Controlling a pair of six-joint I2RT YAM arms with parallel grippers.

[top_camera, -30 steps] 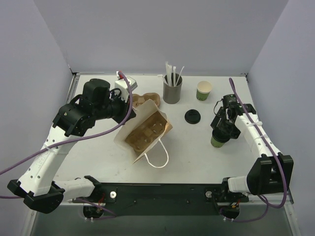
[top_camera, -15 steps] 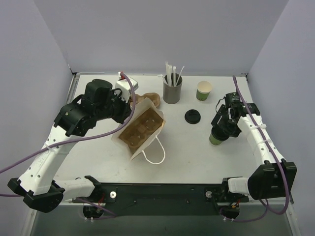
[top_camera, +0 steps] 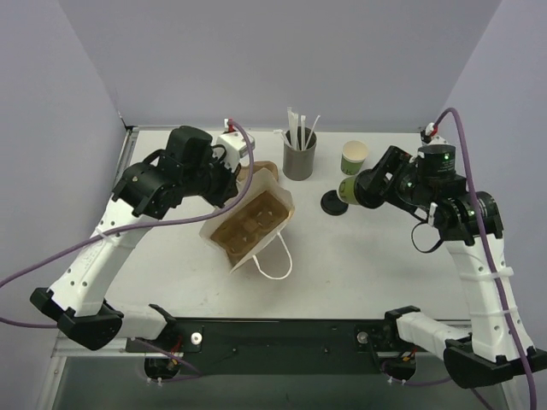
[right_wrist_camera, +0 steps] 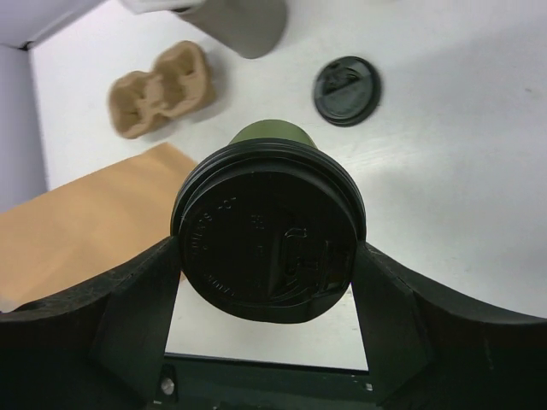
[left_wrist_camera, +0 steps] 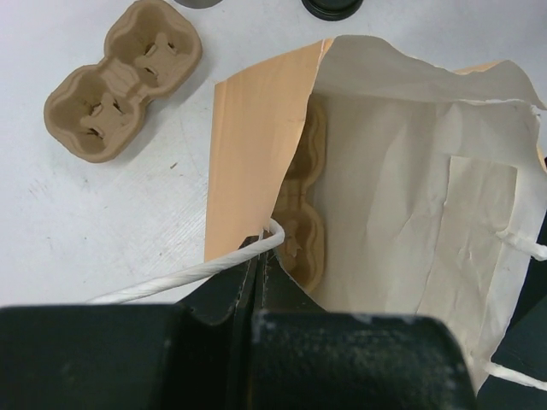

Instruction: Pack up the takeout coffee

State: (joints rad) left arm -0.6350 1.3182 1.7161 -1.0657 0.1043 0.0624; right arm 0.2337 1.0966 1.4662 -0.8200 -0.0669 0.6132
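The takeout coffee (top_camera: pixel 345 190), a green cup with a black lid (right_wrist_camera: pixel 269 248), is held off the table and tilted on its side, its bottom pointing left toward the bag. My right gripper (top_camera: pixel 352 190) is shut on it, one finger on each side of the cup (right_wrist_camera: pixel 269 256). The kraft paper bag (top_camera: pixel 252 226) stands with its mouth open and a brown cup carrier (top_camera: pixel 248 224) inside it. My left gripper (top_camera: pixel 232 184) is shut on the bag's rim by the white rope handle (left_wrist_camera: pixel 259 248). The bag's pale inside (left_wrist_camera: pixel 410 188) shows in the left wrist view.
A grey straw holder (top_camera: pixel 300 158) and a lidless green cup (top_camera: pixel 355 157) stand at the back. A loose black lid (top_camera: pixel 334 202) lies below the held cup. A second cup carrier (left_wrist_camera: pixel 120 85) lies behind the bag. The bag's other handle (top_camera: pixel 275 265) loops toward the front.
My right arm has lifted the coffee off the table at the right and carried it left and back, tipping it sideways. My left gripper has stayed almost in place with the bag's rim.
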